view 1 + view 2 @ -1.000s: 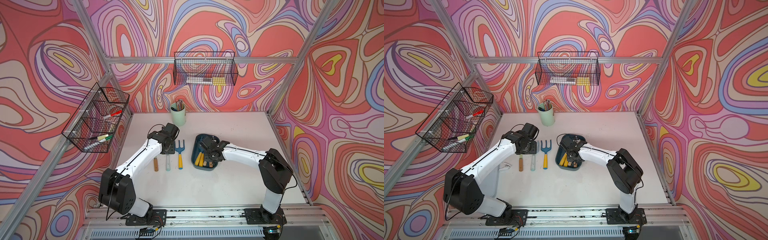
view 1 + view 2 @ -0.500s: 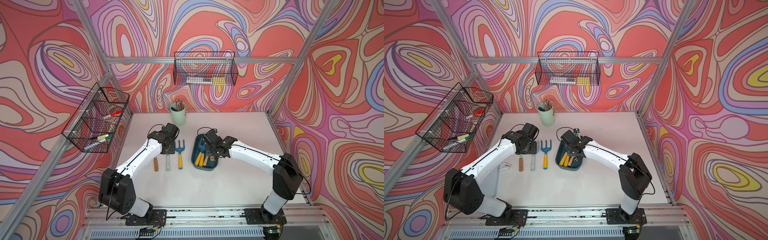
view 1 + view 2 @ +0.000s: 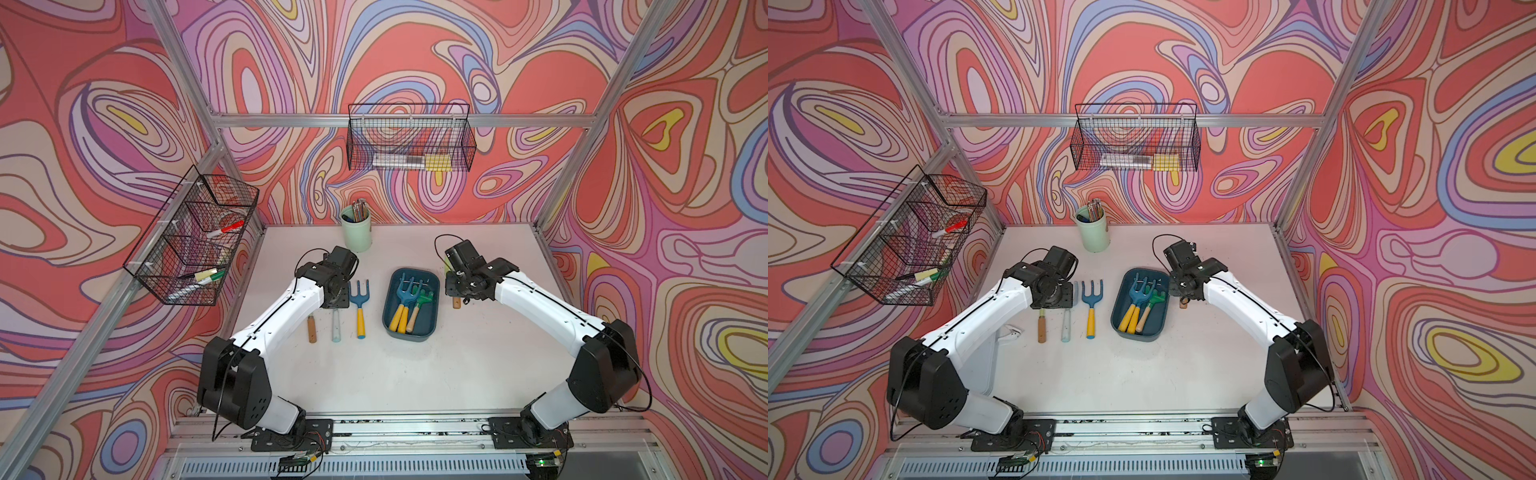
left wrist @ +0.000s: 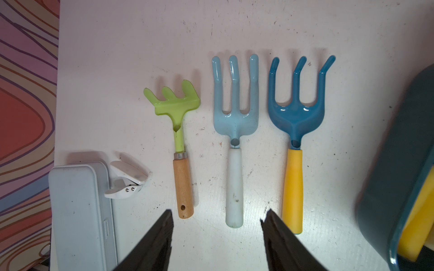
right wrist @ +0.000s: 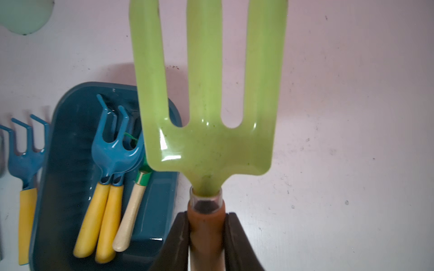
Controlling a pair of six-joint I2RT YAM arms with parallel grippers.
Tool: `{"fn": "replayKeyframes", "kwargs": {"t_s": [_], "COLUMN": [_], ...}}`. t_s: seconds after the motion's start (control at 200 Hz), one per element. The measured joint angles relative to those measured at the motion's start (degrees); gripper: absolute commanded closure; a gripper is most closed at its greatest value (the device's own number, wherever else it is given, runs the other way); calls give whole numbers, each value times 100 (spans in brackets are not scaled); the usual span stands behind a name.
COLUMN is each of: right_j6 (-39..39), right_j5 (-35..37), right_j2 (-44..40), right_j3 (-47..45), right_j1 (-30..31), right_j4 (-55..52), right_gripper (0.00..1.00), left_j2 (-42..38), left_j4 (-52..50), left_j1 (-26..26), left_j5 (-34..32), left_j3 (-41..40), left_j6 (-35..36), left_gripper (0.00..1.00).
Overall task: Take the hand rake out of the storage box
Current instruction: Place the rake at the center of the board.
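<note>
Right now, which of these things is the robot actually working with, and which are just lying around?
Job: lime-green hand rake, held by the right fingers; teal storage box.
Lying about: small green rake, pale blue fork, dark blue fork, pale case, white clip, pencil cup, back wire basket, side wire basket, open left fingers.

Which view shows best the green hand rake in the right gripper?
Right wrist view: the green hand rake fills it, clamped by the right gripper. Top right view shows only its handle end, top left view also a bit of its head; left wrist view misses it.

Swirl-patterned walls (image 3: pixel 415 62), white tabletop (image 3: pixel 374 374).
</note>
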Motion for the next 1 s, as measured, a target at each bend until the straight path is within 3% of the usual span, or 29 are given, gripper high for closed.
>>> {"fn": "replayKeyframes", "kwargs": {"t_s": [0.275,0.996], "right_j6": [-289,-745], "right_j5": [-573,-1027], "right_j2": [55,1073], "right_j3": [-848,-962], "right_j1": [-514,-586], "right_j4": [133,973], "right_gripper": [100,100], "left_j2": [0,-15], "left_j4": [-20,-120], "left_j1": [0,0], "left_j5": [-72,-216], "left_j3": [22,42], "left_j6": [2,4], "left_gripper": [36,35]}}
